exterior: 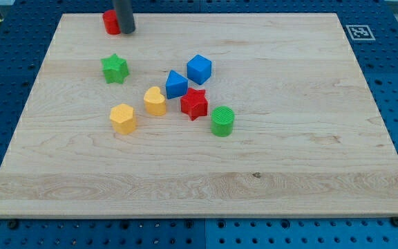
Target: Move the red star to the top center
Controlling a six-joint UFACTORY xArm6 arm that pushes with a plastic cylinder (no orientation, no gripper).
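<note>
The red star lies near the board's middle, touching the blue triangular block at its upper left and close to the green cylinder at its lower right. My tip is at the view's top left, right against a red block that the rod partly hides. The tip is far from the red star, up and to the left of it.
A blue cube sits above the red star. A yellow heart and a yellow hexagon lie to its left. A green star is at the left. A marker tag is at the board's top right corner.
</note>
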